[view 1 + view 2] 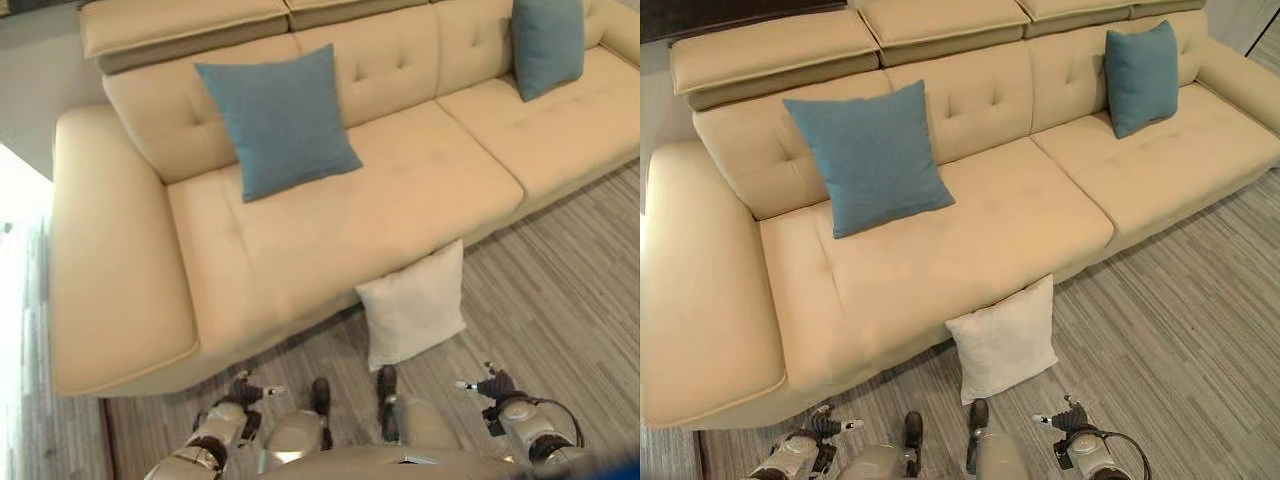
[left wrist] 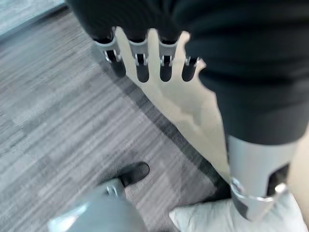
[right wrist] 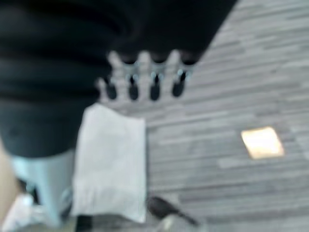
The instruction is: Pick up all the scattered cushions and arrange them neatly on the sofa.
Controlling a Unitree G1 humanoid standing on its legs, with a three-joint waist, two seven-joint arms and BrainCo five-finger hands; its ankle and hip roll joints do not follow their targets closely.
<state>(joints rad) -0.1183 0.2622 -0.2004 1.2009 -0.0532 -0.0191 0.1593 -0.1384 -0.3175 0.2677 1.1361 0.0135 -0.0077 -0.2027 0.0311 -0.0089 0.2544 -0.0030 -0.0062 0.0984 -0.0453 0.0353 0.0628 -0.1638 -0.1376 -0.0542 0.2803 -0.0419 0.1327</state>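
A white cushion (image 1: 415, 306) leans upright on the floor against the front of the beige sofa (image 1: 330, 240). A blue cushion (image 1: 280, 120) stands against the backrest at the sofa's left, and a second blue cushion (image 1: 546, 42) rests at the far right. My left hand (image 1: 244, 390) hangs low near the floor, left of the white cushion, fingers straight and holding nothing. On the other side my right hand (image 1: 492, 384) also hangs open and empty. The white cushion (image 3: 112, 164) lies past the right fingers (image 3: 143, 82), apart from them.
Grey striped carpet (image 1: 560, 300) covers the floor in front of the sofa, with free room to the right. The sofa's broad left armrest (image 1: 110, 270) bulges toward me. A bright patch of light (image 3: 262, 142) lies on the carpet.
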